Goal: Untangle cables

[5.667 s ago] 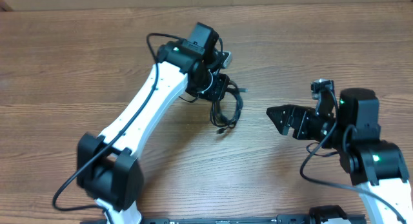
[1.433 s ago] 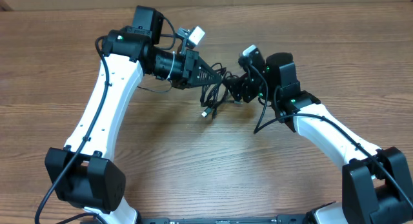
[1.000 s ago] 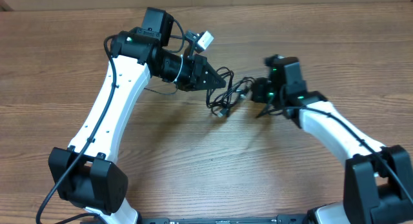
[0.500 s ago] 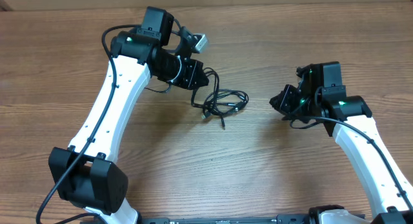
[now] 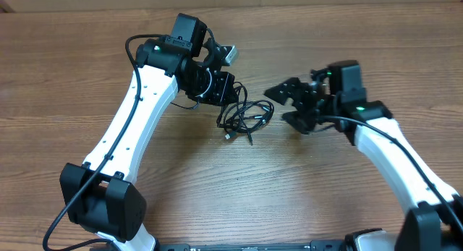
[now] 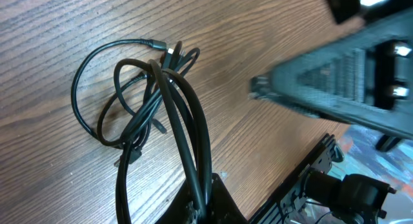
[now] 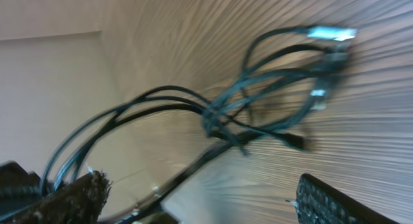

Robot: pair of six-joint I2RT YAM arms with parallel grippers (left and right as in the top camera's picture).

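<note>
Cables look light, limp & snaggy; left gripper is clamped on them, right gripper gapes wide, & I judge the thin outer loop nr its plug the best grab pt.

White arms — black joints.

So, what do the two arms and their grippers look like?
The left arm and the right arm have white links, black joints and a black wire along each. The left gripper and the right gripper are black, the right one's fingers triangular. Green lights glow near the wrists.
</note>
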